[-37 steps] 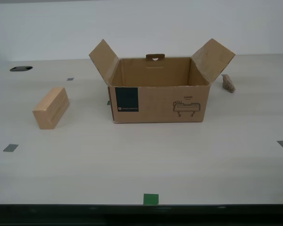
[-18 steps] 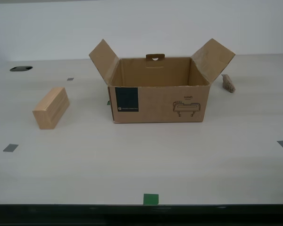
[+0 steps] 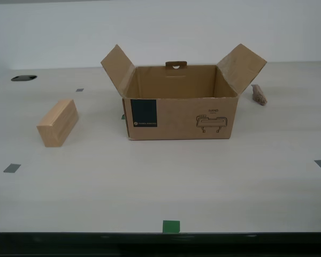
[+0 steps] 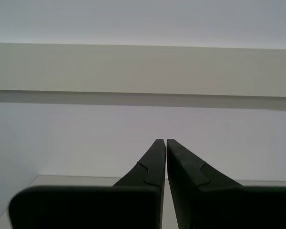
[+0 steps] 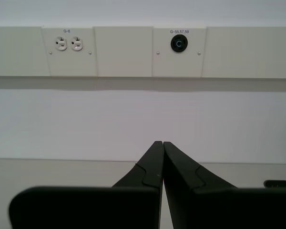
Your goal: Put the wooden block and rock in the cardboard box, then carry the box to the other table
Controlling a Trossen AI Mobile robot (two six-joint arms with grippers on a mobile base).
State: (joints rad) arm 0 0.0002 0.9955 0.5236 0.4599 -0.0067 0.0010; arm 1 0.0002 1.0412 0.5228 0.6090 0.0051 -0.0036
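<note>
Cardboard box (image 3: 180, 115): brown corrugated, dark blue square label (image 3: 143, 113), dark line drawing (image 3: 212, 123) printed on front. Wooden block (image 3: 57, 122): light tan, pale wood, faint layered lines on side. Rock (image 3: 259, 95): pinkish-brown, mottled. Bench (image 3: 160, 182): plain white-grey, dark front edge; green tape square (image 3: 170, 226) near edge, greyer tape marks (image 3: 12, 168) scattered. First hand (image 5: 160, 144), second hand (image 4: 163, 141): black fingers. Wall (image 5: 143, 119): white, cream outlet panel (image 5: 124, 51).

One box (image 3: 180, 111), open-topped, with two raised flaps. One block (image 3: 58, 122). One rock (image 3: 259, 95). Six tape marks on the tabletop (image 3: 160, 182). Two grippers, one (image 5: 162, 145) in the first wrist view, one (image 4: 163, 143) in the second.
</note>
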